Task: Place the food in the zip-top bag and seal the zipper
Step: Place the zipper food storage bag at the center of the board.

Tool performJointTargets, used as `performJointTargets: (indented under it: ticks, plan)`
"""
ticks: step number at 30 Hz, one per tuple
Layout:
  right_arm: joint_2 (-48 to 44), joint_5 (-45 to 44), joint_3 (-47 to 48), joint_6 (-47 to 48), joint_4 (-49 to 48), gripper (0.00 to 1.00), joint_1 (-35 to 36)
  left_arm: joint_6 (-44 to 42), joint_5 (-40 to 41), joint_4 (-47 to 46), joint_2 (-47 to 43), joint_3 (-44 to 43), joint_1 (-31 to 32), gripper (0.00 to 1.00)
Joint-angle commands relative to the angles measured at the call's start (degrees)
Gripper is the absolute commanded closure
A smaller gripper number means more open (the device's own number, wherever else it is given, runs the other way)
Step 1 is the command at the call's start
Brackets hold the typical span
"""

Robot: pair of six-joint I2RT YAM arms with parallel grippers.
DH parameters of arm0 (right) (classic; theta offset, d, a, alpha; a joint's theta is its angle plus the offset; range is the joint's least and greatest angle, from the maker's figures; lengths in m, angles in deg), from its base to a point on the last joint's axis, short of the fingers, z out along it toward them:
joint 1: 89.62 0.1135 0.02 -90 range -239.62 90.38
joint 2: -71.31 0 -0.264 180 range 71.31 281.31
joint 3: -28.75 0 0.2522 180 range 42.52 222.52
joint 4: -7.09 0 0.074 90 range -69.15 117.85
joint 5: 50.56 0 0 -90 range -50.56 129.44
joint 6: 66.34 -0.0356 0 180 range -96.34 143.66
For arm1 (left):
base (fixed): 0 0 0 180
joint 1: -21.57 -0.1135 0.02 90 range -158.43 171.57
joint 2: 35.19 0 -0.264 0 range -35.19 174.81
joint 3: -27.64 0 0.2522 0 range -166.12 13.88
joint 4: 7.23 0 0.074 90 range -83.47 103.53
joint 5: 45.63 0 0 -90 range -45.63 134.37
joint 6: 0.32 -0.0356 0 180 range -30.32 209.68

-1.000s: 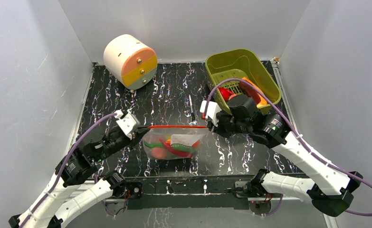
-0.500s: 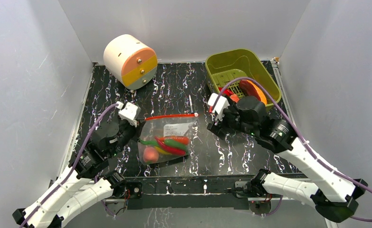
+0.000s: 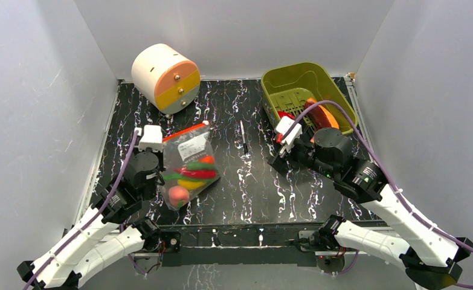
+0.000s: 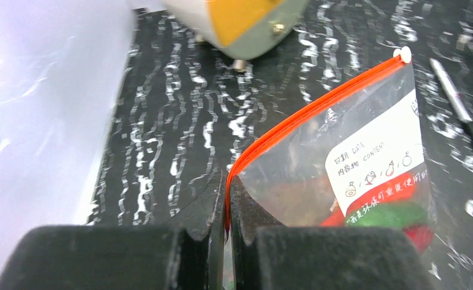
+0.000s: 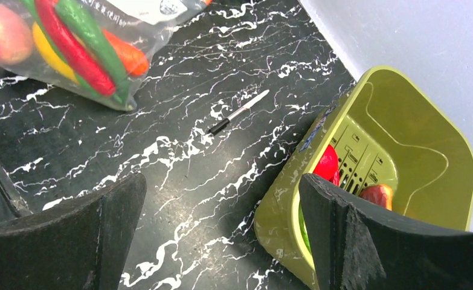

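Note:
The zip-top bag [image 3: 188, 166] lies slanted on the left of the black marbled table, its orange-red zipper [image 3: 185, 132] along the far edge. Inside it are food pieces: a peach [image 3: 176, 194], a green pepper [image 3: 193, 165], a red chili [image 3: 196, 174] and a yellow piece [image 3: 188, 183]. My left gripper [image 4: 226, 202] is shut on the left end of the zipper [image 4: 318, 106]. My right gripper [image 5: 220, 181] hangs open and holds nothing, right of the bag [image 5: 70, 42] and beside the tub.
An olive-green tub [image 3: 294, 69] at the back right holds more toy food, with a red piece [image 5: 327, 163] at its near edge. A thin black-and-white pen [image 3: 244, 136] lies mid-table. A cream drum [image 3: 164, 75] with an orange and yellow face stands at the back left.
My right gripper let go of the zipper's right end, opened wide and drew back toward the tub. My left arm swung the bag leftward, turning it to a slant.

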Motion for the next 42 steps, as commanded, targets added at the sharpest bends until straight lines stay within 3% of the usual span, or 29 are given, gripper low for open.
performJointTargets:
  ticks: [1,12,17,20,21,24,26,30,38,42]
  plan:
    - [-2.3,1.0,-0.2,-2.0,-7.5,0.02,-0.3,-1.4,16.5,-3.3,-0.5,0.8,-0.2,1.0]
    - [-3.3,5.1,-0.4,-4.3,-8.9,0.02,-0.3,4.0,21.0,-2.8,3.2,4.4,-1.1,1.0]
    - [-3.7,7.4,-1.5,-6.5,-9.8,0.02,-0.3,4.0,21.1,-2.8,4.4,5.1,-5.3,1.0]
    - [-3.4,7.1,-1.8,-7.8,-10.2,0.02,-0.3,5.8,17.0,-2.1,6.0,5.1,-10.6,1.0]
    - [-3.3,6.8,-1.7,-8.5,-10.5,0.02,-0.3,7.0,15.6,-0.8,6.9,4.3,-12.3,0.94]
    - [-3.3,6.0,-1.9,-12.6,-12.6,0.02,-0.3,8.7,14.3,1.5,9.4,1.5,-14.0,0.52]
    - [-3.1,4.0,-2.5,-17.3,-14.2,0.02,-0.3,9.7,13.6,3.0,10.9,-0.6,-14.0,0.31]
    - [-0.7,-9.2,-2.5,-33.9,-15.3,0.02,-0.3,10.7,8.0,4.5,11.1,-3.3,-14.0,0.03]
    - [4.2,-12.8,-2.1,-47.8,-14.5,0.02,-0.3,12.9,-5.2,5.9,7.3,-7.1,-14.0,0.02]
    - [7.0,-14.0,-1.6,-51.6,-12.6,0.02,-0.3,13.7,-17.6,5.7,6.0,-10.0,-14.1,0.02]
